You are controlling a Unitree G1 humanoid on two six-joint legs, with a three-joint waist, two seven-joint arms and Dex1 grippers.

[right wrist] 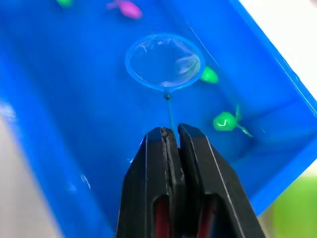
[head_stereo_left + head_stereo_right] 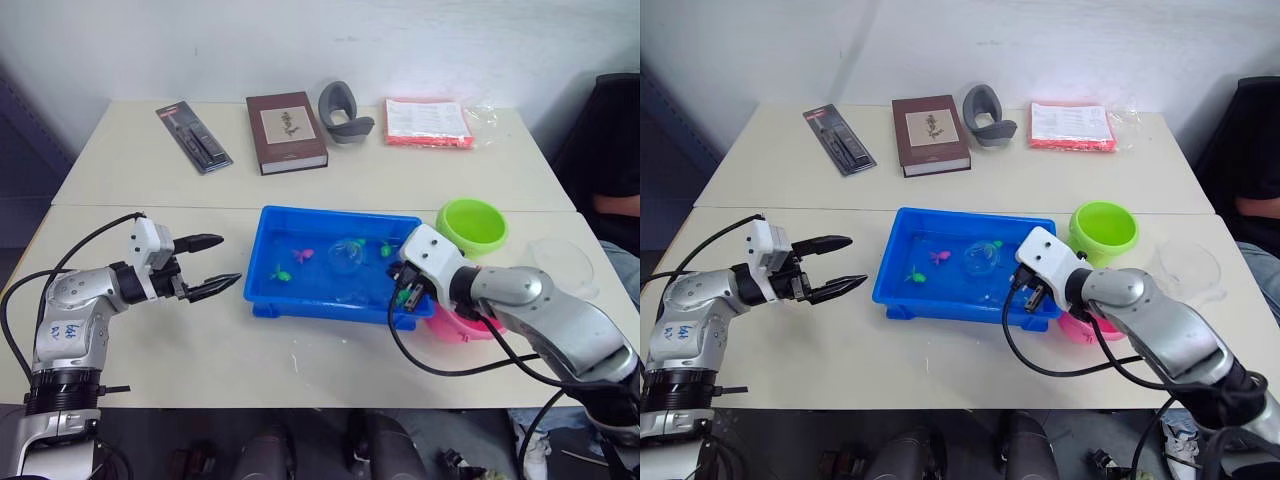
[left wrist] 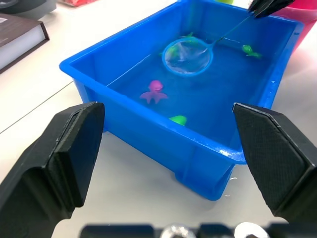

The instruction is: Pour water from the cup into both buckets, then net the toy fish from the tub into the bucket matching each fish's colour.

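The blue tub (image 2: pixel 330 214) sits mid-table with water in it. Afloat inside are a pink fish and four green fish (image 2: pixel 283 273). A small round net (image 1: pixel 163 62) hangs over the water, with my right gripper (image 1: pixel 171 131) shut on its thin handle at the tub's right end. The lime green bucket (image 2: pixel 472 225) stands right of the tub. The pink bucket (image 2: pixel 462 325) is partly hidden under my right arm. The clear cup (image 2: pixel 565 262) stands further right. My left gripper (image 2: pixel 215 265) is open and empty, left of the tub.
Along the table's far side lie a black packaged item (image 2: pixel 193 136), a brown book (image 2: pixel 286 131), a grey curved object (image 2: pixel 343 110) and a red-and-white packet (image 2: pixel 428 122). A seated person (image 2: pixel 615 190) is at the right edge.
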